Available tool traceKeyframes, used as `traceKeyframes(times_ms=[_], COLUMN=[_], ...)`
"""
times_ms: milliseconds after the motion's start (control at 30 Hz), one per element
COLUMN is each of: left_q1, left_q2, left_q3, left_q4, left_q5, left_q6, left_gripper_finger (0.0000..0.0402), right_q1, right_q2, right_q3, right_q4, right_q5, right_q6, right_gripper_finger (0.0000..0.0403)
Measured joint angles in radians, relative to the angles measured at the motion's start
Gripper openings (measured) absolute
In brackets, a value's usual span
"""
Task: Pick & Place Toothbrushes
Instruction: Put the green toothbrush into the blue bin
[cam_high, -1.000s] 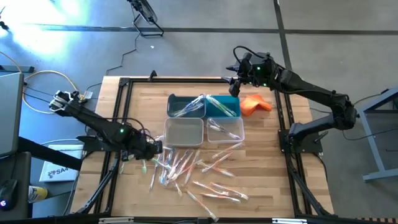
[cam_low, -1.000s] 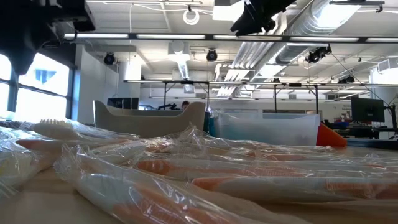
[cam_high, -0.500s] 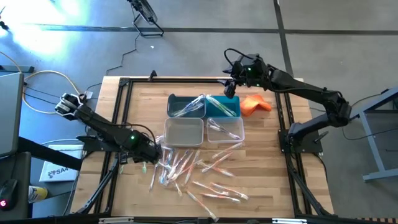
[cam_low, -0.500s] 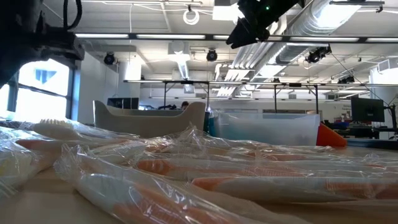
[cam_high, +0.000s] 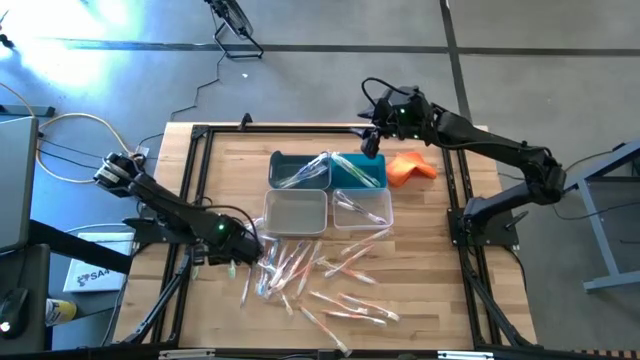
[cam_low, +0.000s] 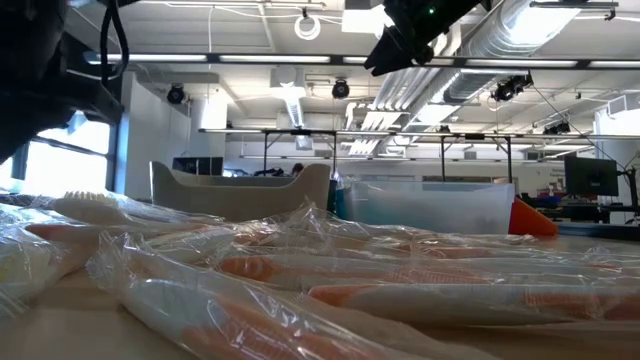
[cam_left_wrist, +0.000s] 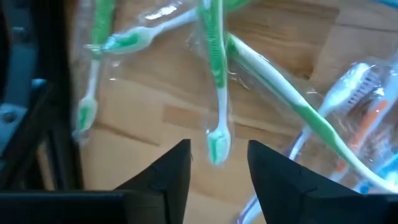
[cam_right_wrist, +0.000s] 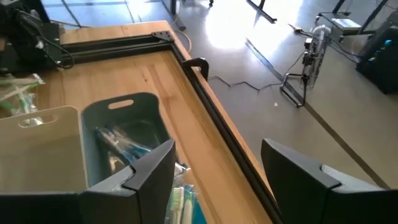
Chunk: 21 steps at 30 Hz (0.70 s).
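Wrapped toothbrushes (cam_high: 315, 275) lie in a loose pile on the wooden table's near half; the low view shows them up close (cam_low: 330, 280). More lie in the bins. My left gripper (cam_high: 238, 255) points down, open, over the pile's left end. In its wrist view the open left gripper (cam_left_wrist: 219, 152) has a finger on each side of the brush head of a green toothbrush (cam_left_wrist: 214, 81), which lies flat on the wood. My right gripper (cam_high: 370, 140) hangs open high above the far bins, and nothing shows in the right gripper (cam_right_wrist: 227, 180) in its wrist view.
Two dark and teal bins (cam_high: 300, 170) (cam_high: 362, 172) with toothbrushes stand at the far middle. A grey bin (cam_high: 295, 212) and a clear bin (cam_high: 362, 208) stand in front of them. An orange cloth (cam_high: 410, 167) lies far right. A black frame rail (cam_right_wrist: 211, 106) edges the table.
My left gripper has come down over the left end of the toothbrush pile, drifting a little toward the table's near edge. My right gripper has shifted slightly toward the table's left, then stayed still. The toothbrushes have not moved.
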Motion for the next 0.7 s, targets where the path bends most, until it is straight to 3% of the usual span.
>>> traceKeyframes(times_ms=[200, 467, 700], left_q1=[0.0, 0.0, 0.0], left_q2=[0.0, 0.0, -0.006], left_q3=[-0.113, -0.171, -0.255], left_q4=[0.168, 0.194, 0.318], left_q5=[0.0, 0.001, 0.005], left_q6=[0.014, 0.014, 0.014], left_gripper_finger=[0.0138, 0.0116, 0.0115], right_q1=[0.0, 0.0, 0.0], right_q2=[0.0, 0.0, 0.0], right_q3=[0.0, 0.0, 0.0], right_q4=[-0.001, -0.001, -0.001], right_q5=[-0.01, -0.008, -0.008], right_q6=[0.0, 0.0, 0.012], right_gripper_finger=[0.0231, 0.0231, 0.0231])
